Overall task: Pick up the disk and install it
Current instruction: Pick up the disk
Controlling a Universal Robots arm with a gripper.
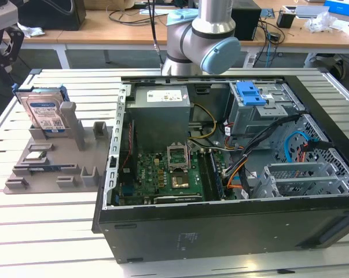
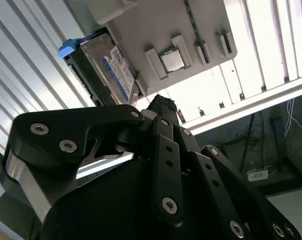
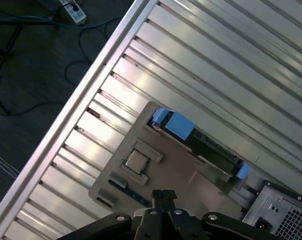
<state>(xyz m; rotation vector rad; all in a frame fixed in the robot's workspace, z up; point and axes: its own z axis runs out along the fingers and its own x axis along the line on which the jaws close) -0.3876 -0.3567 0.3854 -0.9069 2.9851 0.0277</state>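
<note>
The disk (image 1: 45,111) is a silver drive with a white and blue label and a blue bracket. It stands on edge in a slot at the back of the grey holder plate (image 1: 52,157), on the exterior view's left. Both wrist views look down on it from well above: the disk (image 2: 116,69) with its label showing, and the disk (image 3: 213,148) seen edge-on between blue bracket ends. My gripper (image 3: 164,194) hangs high above the holder, apart from the disk, fingers shut with nothing between them. Its fingertips (image 2: 161,104) point toward the plate.
An open black computer case (image 1: 220,226) lies on the slatted metal table (image 1: 47,231), with a grey power-supply box (image 1: 161,110), a motherboard (image 1: 162,174) and a drive cage with a blue latch (image 1: 250,92). A loose processor chip (image 3: 136,161) sits on the holder. The table edge (image 3: 85,85) runs close by.
</note>
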